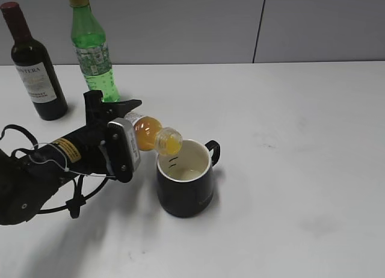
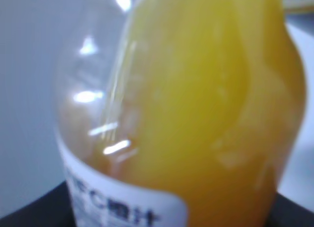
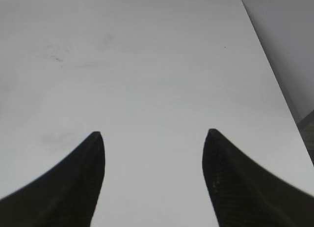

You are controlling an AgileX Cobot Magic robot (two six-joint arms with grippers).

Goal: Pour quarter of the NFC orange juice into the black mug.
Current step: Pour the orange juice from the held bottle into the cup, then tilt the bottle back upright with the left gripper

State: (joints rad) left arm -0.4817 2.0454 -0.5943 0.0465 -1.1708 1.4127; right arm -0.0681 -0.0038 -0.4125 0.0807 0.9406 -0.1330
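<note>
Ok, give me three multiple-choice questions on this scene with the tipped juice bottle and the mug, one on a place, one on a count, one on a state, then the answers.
1. Where is the open mouth of the small clear plastic bottle of orange juice?
A. Over the rim of the squat black mug with the white inside
B. Beside the dark wine bottle
C. Flat on the table

2. How many bottles stand upright at the back left of the white table?
A. One
B. Two
C. Three

3. What is the right gripper doing?
A. Gripping the mug handle
B. Holding a cap
C. Open, holding nothing

Answers:
1. A, the left gripper holds the bottle tipped, neck above the mug.
2. B, the dark wine bottle and the green plastic bottle.
3. C, only bare table shows between its spread fingers.
</note>
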